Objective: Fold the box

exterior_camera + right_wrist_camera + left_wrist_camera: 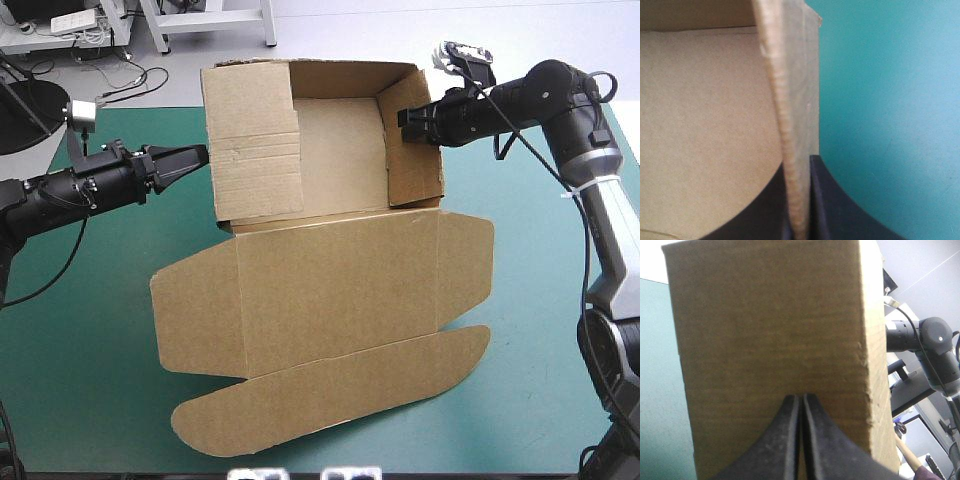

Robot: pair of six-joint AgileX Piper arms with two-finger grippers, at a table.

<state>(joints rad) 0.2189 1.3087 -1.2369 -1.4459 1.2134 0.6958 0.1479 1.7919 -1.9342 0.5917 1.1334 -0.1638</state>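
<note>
box [340, 290] wall clamped in right pincer [800, 167], left pincer [801, 397] against opposite wall

The box [330, 290], a cut sheet of plain brown corrugated board, shows faint parallel ribbing ahead of the left gripper's [801, 397] black fingers and a paler tan cut edge between the right gripper's [799, 170] black fingers, beside plain teal-green table cover [890, 100].

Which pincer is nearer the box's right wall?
Right. The right pincer clamps the right wall; the left pincer is across the box, tip at its left wall.
</note>
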